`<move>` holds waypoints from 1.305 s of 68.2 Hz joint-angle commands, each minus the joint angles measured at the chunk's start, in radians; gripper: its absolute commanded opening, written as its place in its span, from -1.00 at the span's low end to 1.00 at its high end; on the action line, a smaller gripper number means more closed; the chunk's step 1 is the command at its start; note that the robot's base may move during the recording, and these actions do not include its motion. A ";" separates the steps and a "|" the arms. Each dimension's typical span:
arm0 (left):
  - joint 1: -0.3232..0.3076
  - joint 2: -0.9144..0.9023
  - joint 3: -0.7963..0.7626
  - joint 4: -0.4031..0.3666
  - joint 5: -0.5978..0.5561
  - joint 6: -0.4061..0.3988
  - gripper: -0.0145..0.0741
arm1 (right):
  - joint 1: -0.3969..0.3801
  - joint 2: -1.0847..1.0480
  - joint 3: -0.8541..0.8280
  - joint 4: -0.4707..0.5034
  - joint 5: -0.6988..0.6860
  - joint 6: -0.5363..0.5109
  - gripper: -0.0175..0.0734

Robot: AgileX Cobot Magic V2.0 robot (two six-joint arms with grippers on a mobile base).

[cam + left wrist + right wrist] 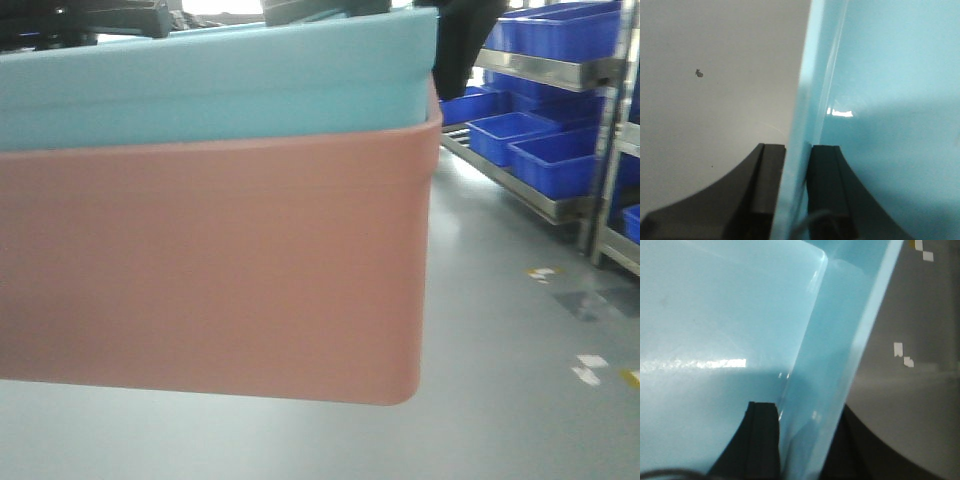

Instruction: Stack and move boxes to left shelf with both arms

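The light blue box (pixel 215 85) sits nested inside the salmon pink box (pixel 215 270); the pair fills most of the front view, held up above the grey floor. My left gripper (pixel 797 155) is shut on the blue box's side wall (pixel 805 100), one black finger on each face. In the right wrist view my right gripper (pixel 805 412) is shut on the opposite blue wall (pixel 835 355), one finger inside, the other behind the rim. The left shelf is out of view.
A steel rack (pixel 590 75) holding dark blue bins (pixel 540 145) stands at the right. Grey floor (pixel 520 330) with white and yellow tape marks (pixel 588 368) stretches below and to the right of the boxes. Dark machinery shows above the boxes at the top left.
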 commanded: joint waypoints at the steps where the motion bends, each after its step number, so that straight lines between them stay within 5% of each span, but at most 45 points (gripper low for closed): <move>1: -0.037 -0.039 -0.054 -0.123 -0.154 -0.025 -0.70 | 0.015 -0.039 -0.049 0.017 -0.157 0.030 -0.50; 89: -0.037 -0.039 -0.054 -0.123 -0.154 -0.025 -0.70 | 0.015 -0.039 -0.049 0.017 -0.157 0.030 -0.50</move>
